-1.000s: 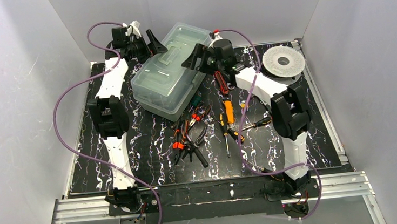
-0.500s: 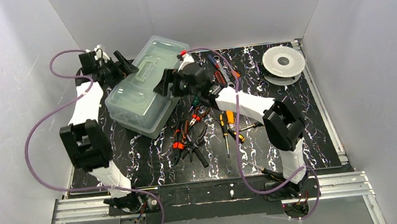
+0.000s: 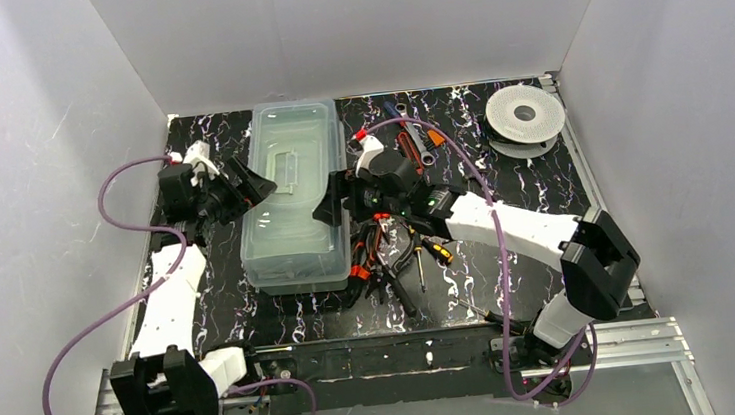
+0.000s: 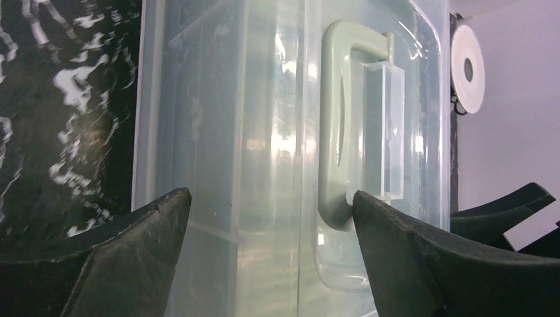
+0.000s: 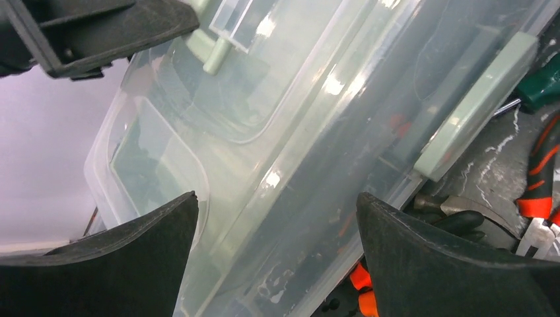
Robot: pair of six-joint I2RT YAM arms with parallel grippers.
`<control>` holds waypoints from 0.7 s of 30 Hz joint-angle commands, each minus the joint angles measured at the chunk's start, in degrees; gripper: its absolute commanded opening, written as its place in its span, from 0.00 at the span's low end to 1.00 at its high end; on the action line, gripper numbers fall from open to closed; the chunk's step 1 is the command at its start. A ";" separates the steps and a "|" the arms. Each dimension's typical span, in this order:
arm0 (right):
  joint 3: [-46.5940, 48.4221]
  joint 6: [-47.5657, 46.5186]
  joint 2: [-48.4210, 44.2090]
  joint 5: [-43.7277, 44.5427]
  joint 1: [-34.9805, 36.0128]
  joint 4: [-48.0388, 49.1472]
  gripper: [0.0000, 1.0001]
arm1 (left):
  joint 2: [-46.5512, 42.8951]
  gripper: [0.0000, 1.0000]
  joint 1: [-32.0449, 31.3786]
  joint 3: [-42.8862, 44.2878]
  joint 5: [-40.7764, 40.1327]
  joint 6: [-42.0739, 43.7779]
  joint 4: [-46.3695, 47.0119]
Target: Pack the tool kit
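Tool kit [image 3: 292, 224], one, sits between left gripper [image 3: 258, 189] and right gripper [image 3: 329, 208]

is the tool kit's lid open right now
No, in the top view the translucent lid lies flat and shut over the tool kit, with the green handle folded down on top.

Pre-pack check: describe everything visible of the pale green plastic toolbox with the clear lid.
The rectangular pale sage-green plastic toolbox lies flat on the black marbled table, left of centre, long axis near-to-far. Clear lid on; green handle folded flat on top; green latch on its right side. Open left tool and right tool flank it; contact unclear. Hand tools crowd its right edge.
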 commanded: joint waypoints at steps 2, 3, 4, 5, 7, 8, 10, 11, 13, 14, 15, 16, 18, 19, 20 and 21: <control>-3.63 -2.50 -4.39 0.21 -1.05 -10.32 0.95 | 7.39 0.88 -10.06 -2.33 9.71 -3.48 3.48; -4.18 -2.31 -5.09 0.52 -1.51 -10.89 0.95 | 8.23 0.88 -11.46 -2.29 9.30 -4.02 4.22; -4.84 -2.02 -5.82 0.31 -2.58 -11.27 0.95 | 9.06 0.88 -12.91 -2.20 8.71 -4.60 4.84; -5.61 -1.74 -6.53 -0.60 -3.73 -11.44 0.95 | 9.45 0.88 -14.38 -2.15 7.79 -5.14 5.46; -7.39 -1.18 -7.96 -3.02 -6.57 -11.55 0.95 | 9.51 0.88 -17.10 -2.47 5.04 -6.48 6.68; -8.37 -1.23 -8.84 -4.01 -7.98 -11.61 0.95 | 9.11 0.88 -18.33 -2.95 3.45 -7.45 7.67; -9.99 -1.71 -10.63 -5.73 -11.05 -11.90 0.95 | 7.80 0.88 -20.64 -4.45 1.01 -9.77 10.22; -10.41 -2.19 -11.24 -6.81 -12.53 -12.39 0.95 | 7.32 0.88 -21.69 -5.23 -0.26 -10.89 11.51; -10.66 -3.37 -12.00 -8.82 -15.41 -13.95 0.95 | 6.67 0.88 -24.36 -6.19 -2.20 -12.61 13.10; -10.52 -3.94 -12.17 -9.77 -16.74 -14.78 0.95 | 6.56 0.88 -25.69 -6.43 -3.04 -13.21 13.53; -10.40 -4.59 -12.45 -10.42 -17.80 -15.81 0.95 | 6.44 0.88 -27.02 -6.57 -3.82 -13.71 13.59; -10.12 -5.43 -12.60 -10.79 -18.65 -16.43 0.95 | 6.37 0.88 -28.24 -6.81 -4.61 -14.22 14.92; -9.35 -6.35 -12.77 -11.26 -19.93 -17.44 0.95 | 5.98 0.87 -30.18 -7.13 -5.74 -15.04 16.14; -9.03 -6.87 -12.80 -11.67 -20.09 -17.56 0.95 | 5.73 0.87 -30.51 -7.12 -6.14 -15.17 16.23; -8.46 -7.31 -12.64 -12.16 -20.15 -17.86 0.95 | 5.26 0.87 -30.68 -7.04 -6.37 -15.04 16.31; -7.77 -7.67 -12.37 -13.06 -20.12 -18.31 0.95 | 4.80 0.88 -30.65 -6.79 -6.71 -14.57 15.68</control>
